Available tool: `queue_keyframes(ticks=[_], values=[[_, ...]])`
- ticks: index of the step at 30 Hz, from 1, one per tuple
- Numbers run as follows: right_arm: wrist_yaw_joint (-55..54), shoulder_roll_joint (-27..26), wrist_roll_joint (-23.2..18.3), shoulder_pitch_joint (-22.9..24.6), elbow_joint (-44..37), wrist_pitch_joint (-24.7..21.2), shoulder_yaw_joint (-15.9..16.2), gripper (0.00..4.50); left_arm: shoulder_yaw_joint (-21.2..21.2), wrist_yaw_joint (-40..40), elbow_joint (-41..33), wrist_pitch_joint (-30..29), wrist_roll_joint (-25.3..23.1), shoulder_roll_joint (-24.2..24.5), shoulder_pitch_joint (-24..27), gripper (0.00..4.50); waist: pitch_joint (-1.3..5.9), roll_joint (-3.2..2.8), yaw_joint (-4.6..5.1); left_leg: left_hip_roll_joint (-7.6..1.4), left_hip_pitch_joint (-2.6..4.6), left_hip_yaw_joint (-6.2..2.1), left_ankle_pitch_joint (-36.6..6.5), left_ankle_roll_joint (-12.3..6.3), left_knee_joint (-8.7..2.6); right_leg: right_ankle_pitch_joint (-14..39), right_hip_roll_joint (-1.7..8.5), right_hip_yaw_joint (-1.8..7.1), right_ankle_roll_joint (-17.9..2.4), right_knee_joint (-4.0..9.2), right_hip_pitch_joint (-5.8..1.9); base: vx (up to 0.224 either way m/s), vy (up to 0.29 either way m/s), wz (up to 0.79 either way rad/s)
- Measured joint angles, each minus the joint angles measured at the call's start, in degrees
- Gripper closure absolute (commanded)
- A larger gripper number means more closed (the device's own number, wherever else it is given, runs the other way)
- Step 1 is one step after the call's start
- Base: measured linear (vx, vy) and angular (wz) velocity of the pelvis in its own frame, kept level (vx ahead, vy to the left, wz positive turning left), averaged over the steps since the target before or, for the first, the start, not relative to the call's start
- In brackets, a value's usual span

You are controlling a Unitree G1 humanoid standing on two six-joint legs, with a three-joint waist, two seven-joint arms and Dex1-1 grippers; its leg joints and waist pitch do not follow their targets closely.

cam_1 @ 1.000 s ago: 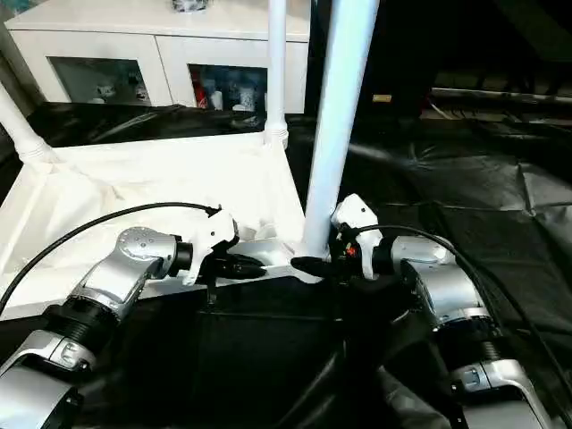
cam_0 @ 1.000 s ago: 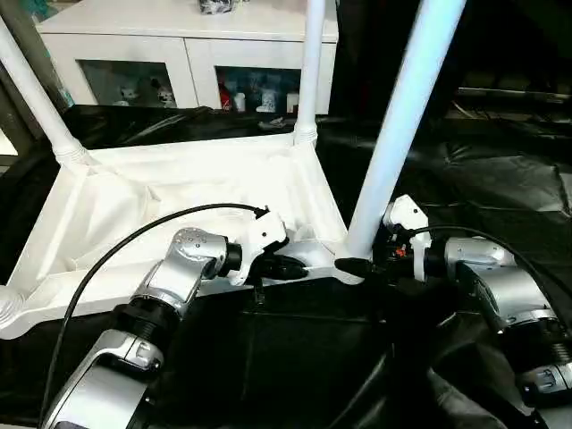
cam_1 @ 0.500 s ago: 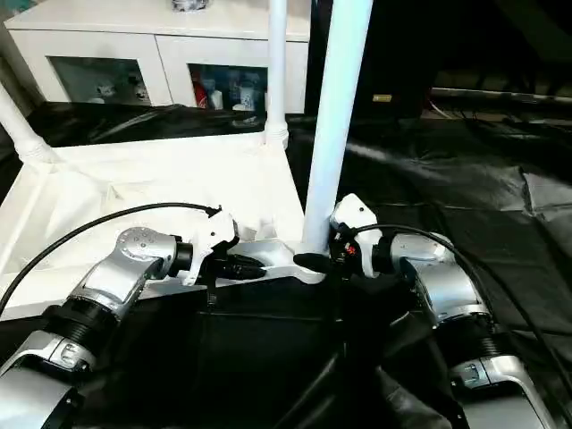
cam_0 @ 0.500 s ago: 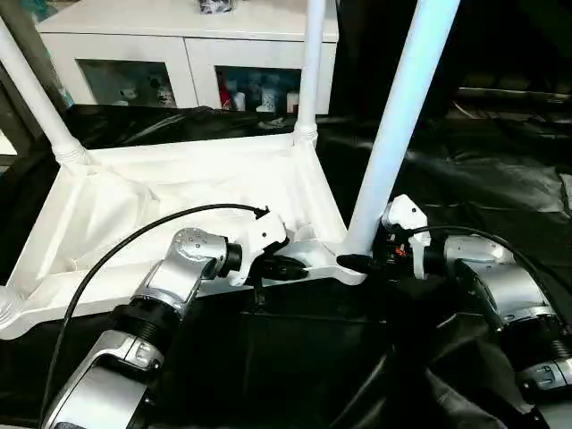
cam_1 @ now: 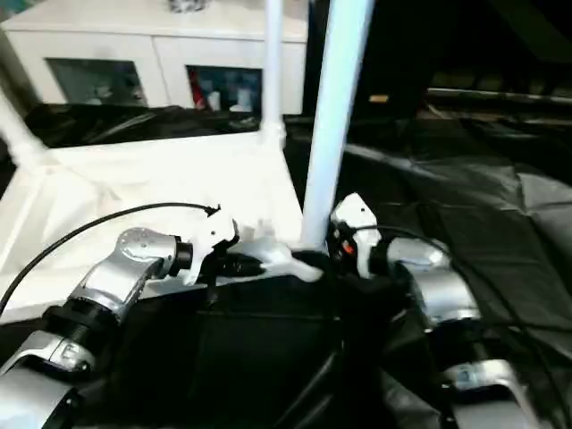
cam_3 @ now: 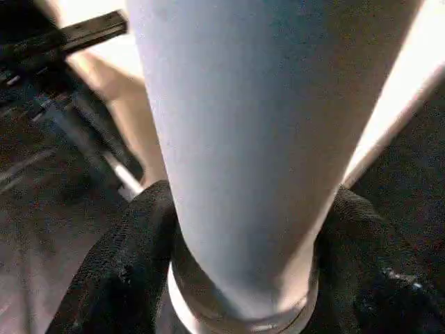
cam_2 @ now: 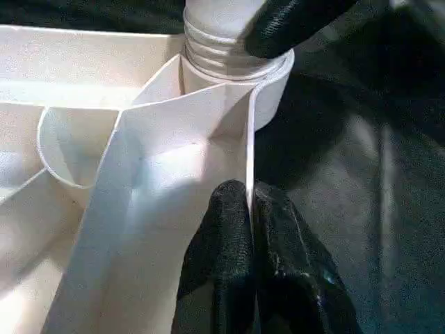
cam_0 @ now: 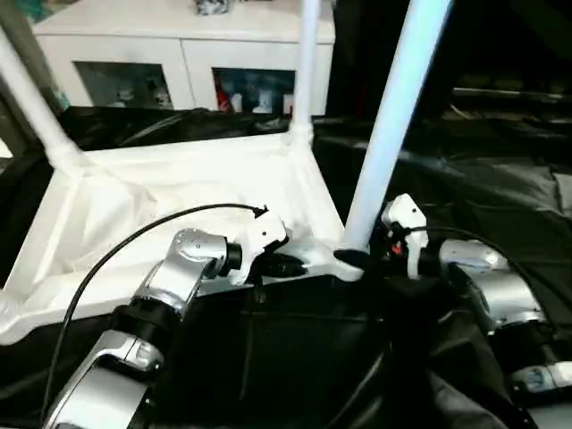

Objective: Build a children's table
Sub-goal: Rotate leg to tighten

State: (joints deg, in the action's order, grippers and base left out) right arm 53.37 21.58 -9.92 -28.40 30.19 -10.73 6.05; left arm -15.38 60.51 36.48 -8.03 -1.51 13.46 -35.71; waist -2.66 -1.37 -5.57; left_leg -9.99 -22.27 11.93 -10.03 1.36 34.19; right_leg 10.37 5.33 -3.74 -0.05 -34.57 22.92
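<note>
The children's table lies upside down, its ribbed white top (cam_0: 161,197) on black sheeting. Legs stand in the far-left (cam_0: 31,98) and far-right (cam_0: 307,63) corner sockets. A third, near-right leg (cam_0: 393,116) rises from the corner socket (cam_2: 229,62) closest to me. My left gripper (cam_2: 250,198) is shut on the thin rim wall (cam_2: 249,139) of the top, just beside that socket. My right gripper (cam_3: 243,236) is shut on the base of the near-right leg (cam_3: 236,125), one black finger (cam_3: 132,243) pressing on each side.
A white cabinet (cam_0: 179,45) with glass doors stands behind the table. Crumpled black sheeting (cam_0: 483,170) covers the floor to the right and in front. The near-left corner socket (cam_0: 7,313) sits at the picture's left edge.
My right gripper's fingers have drawn in around the leg's base, and the leg now stands slightly more upright. The left gripper holds the rim as before. The camera has shifted a little.
</note>
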Motion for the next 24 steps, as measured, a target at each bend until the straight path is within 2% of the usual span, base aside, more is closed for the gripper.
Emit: queue_keyframes(ticks=[2, 5, 10, 17, 18, 22, 23, 24], values=[[-11.2, -5.1, -0.3, -2.2, 4.9, -0.6, -3.9, 1.93, 1.1, -8.2, 5.2, -0.9, -1.8, -4.0, -3.2, 4.50, 0.01, 0.01, 0.51, 0.04, 0.24, 0.00, 0.0, 0.02, 0.02, 0.0, 0.01, 0.04, 0.0, 0.02, -0.22, 0.000, 0.000, 0.00], [-27.2, -10.2, -0.3, -5.3, 9.6, -0.8, -8.0, 1.99, 2.2, -19.3, 9.8, -3.9, -2.8, -10.3, -6.4, 4.50, 0.02, -0.05, 0.85, 0.10, 0.32, 0.00, 0.0, 0.02, -0.01, 0.1, 0.05, 0.07, 0.2, 0.23, -0.31, 0.000, 0.000, 0.00], [-39.7, -14.2, 0.5, -8.5, 13.6, 0.0, -10.2, 2.03, 3.5, -28.4, 12.1, -6.3, -2.7, -15.9, -7.9, 4.50, 0.11, -0.20, 0.95, 0.12, 0.33, 0.00, 0.0, 0.01, -0.05, 0.1, 0.05, 0.06, 0.2, 0.45, -0.44, 0.000, 0.000, 0.00], [-43.0, -15.4, 2.0, -11.2, 17.6, 2.6, -10.2, 2.03, 3.3, -30.2, 14.6, -4.2, -3.6, -16.2, -9.2, 4.50, 0.18, -0.31, 0.97, 0.11, 0.32, -0.01, 0.0, 0.01, -0.14, 0.1, 0.05, 0.01, 0.2, 0.44, -0.41, 0.000, 0.000, 0.00], [-43.0, -15.5, 2.1, -11.2, 17.9, 3.2, -10.2, 1.50, 3.2, -30.2, 14.7, -4.0, -3.7, -16.1, -9.2, 4.50, 0.17, -0.28, 0.99, 0.11, 0.29, -0.01, 0.0, 0.01, -0.18, 0.1, 0.05, 0.00, 0.2, 0.44, -0.37, 0.000, 0.000, 0.00], [-41.1, -15.2, 2.1, -10.8, 17.7, 4.1, -10.1, 1.37, 3.2, -29.4, 14.8, -3.0, -3.8, -14.7, -9.2, 4.50, 0.15, -0.27, 1.14, 0.11, 0.21, -0.01, 0.0, 0.01, -0.32, 0.0, 0.04, -0.02, 0.2, 0.44, -0.23, 0.000, 0.000, 0.00], [-38.7, -14.2, 2.2, -10.3, 17.1, 4.0, -9.7, 1.03, 3.2, -28.6, 14.8, -2.6, -3.6, -14.0, -9.2, 4.50, 0.13, -0.25, 1.22, 0.10, 0.18, -0.01, 0.0, 0.01, -0.34, 0.0, 0.04, -0.03, 0.2, 0.43, -0.19, 0.000, 0.000, 0.00], [-36.9, -13.4, 2.2, -10.0, 17.0, 3.7, -9.1, 0.94, 3.3, -28.1, 14.8, -2.3, -3.5, -13.4, -9.2, 4.50, 0.12, -0.24, 1.32, 0.10, 0.17, -0.01, 0.0, 0.01, -0.36, 0.0, 0.03, -0.04, 0.2, 0.43, -0.15, 0.000, 0.000, 0.00]])
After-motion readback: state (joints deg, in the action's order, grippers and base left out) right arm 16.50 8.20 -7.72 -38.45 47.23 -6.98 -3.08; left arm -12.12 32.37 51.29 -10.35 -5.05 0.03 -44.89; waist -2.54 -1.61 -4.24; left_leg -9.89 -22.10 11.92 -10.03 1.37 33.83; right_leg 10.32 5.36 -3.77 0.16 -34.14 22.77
